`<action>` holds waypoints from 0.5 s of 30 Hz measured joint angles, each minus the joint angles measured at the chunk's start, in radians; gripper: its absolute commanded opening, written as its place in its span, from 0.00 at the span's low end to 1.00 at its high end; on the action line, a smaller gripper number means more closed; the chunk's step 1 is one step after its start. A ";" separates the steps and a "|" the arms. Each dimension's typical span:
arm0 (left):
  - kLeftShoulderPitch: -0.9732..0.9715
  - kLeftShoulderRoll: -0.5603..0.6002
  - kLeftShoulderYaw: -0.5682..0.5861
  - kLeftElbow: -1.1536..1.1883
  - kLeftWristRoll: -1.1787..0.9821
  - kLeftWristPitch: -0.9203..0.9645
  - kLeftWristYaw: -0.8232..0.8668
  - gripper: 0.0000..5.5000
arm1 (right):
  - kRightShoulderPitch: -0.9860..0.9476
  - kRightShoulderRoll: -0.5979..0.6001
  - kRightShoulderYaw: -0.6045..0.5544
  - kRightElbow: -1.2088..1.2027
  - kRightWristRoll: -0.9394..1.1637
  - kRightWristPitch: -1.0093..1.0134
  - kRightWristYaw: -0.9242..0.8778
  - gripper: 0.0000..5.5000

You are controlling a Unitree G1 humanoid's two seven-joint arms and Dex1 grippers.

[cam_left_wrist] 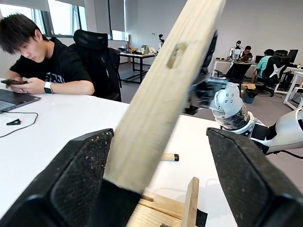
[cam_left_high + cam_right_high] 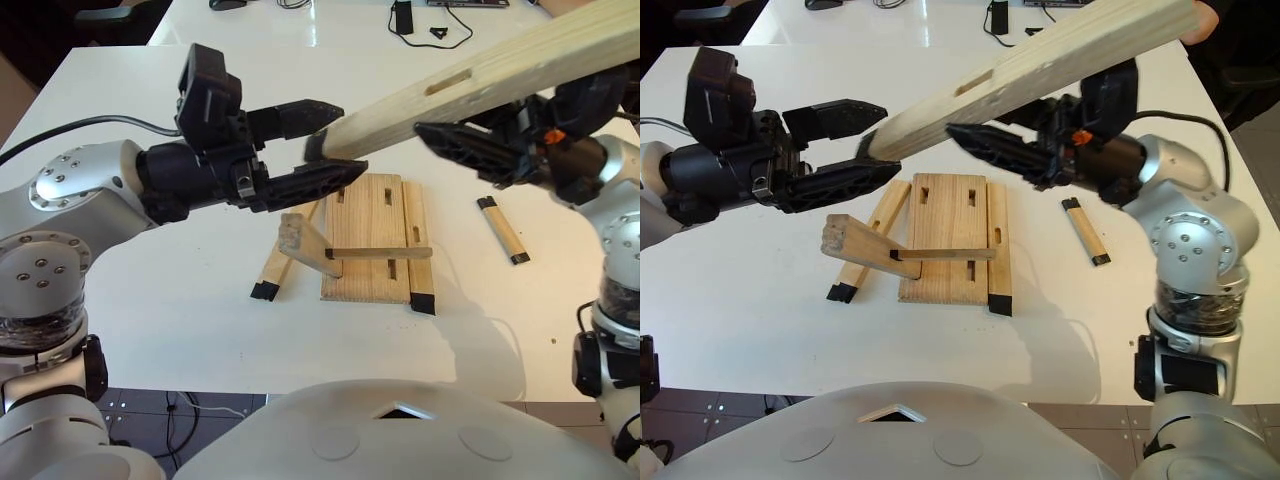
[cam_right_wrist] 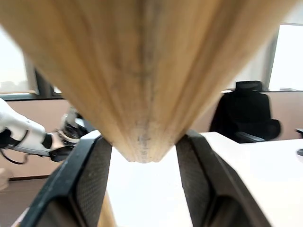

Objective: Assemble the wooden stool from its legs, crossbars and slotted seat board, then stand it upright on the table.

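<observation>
Right pincer [image 2: 975,118] clamped on leg [image 2: 500,70]; left pincer [image 2: 350,138] wide open around its black end.

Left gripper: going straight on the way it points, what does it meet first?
The wooden leg: its dark end sits between the open jaws of the left gripper. Past that, the right gripper holding the leg looks roughly in line, but depth is unclear.

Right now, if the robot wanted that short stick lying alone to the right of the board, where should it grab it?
The short stick lies flat, apart from the board, with free table along both long sides. Probably grip its bare middle, between the two dark end caps, coming down from above with the pincer across its narrow width.
</observation>
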 measured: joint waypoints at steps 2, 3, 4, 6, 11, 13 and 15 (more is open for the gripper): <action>0.035 0.002 0.019 0.017 0.054 -0.018 -0.016 0.66 | 0.005 -0.064 -0.034 0.033 -0.043 -0.010 0.045 0.37; 0.057 0.004 0.026 0.034 0.078 -0.024 -0.028 0.66 | 0.013 -0.094 -0.043 0.047 -0.067 -0.015 0.063 0.37; 0.089 0.007 0.033 0.061 0.123 -0.040 -0.046 0.66 | 0.030 -0.130 -0.052 0.063 -0.104 -0.031 0.093 0.37; 0.196 0.014 0.038 0.138 0.263 -0.085 -0.099 0.66 | 0.090 -0.207 -0.051 0.097 -0.194 -0.068 0.180 0.37; 0.385 0.013 -0.012 0.181 0.491 -0.193 -0.211 0.66 | 0.200 -0.292 -0.017 0.108 -0.325 -0.149 0.327 0.37; 0.417 0.009 -0.028 0.180 0.541 -0.220 -0.232 0.66 | 0.234 -0.309 -0.007 0.103 -0.362 -0.180 0.360 0.37; 0.440 0.007 -0.045 0.179 0.591 -0.247 -0.251 0.66 | 0.261 -0.313 0.002 0.091 -0.387 -0.206 0.383 0.37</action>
